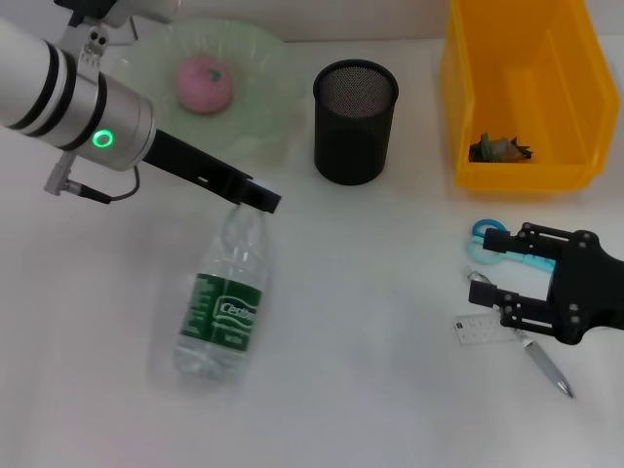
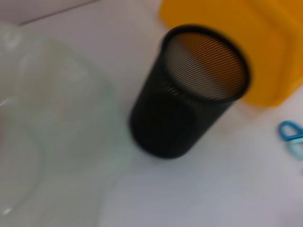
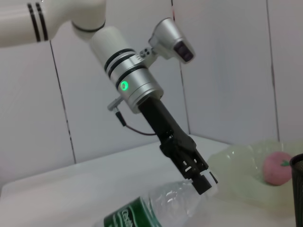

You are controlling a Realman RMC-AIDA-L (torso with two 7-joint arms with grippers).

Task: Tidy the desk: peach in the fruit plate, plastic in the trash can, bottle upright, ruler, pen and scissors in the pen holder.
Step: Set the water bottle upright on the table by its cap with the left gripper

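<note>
— What's the arm on the left doing?

— It reaches in from the upper left, slanting down across the table, a green light glowing on its silver wrist. The left gripper [image 1: 261, 200] has its tip right at the cap end of the bottle [image 1: 223, 304]. From the right wrist view the fingers [image 3: 201, 182] look pinched together at the neck, gripping it.

— And the bottle?

— Tilted, its neck held up off the white table [image 1: 370, 390] by the left gripper, green label up, cap end pointing away from the robot toward the plate.

— What's behind it?

— The pale green fruit plate [image 1: 258, 88], with the pink peach [image 1: 203, 84] sitting in it. Just right of the plate stands the black mesh pen holder [image 1: 355, 121], upright, nothing visible inside.

— Further right?

— The yellow trash can [image 1: 517, 97], with a crumpled bit of plastic [image 1: 499, 148] on its floor.

— The other arm?

— The right gripper [image 1: 499, 278] comes in low from the right edge, fingers spread wide apart, holding nothing. It hangs over the blue-handled scissors [image 1: 487, 239], the clear ruler [image 1: 480, 331] and the pen [image 1: 546, 363], all lying close together on the table.
</note>
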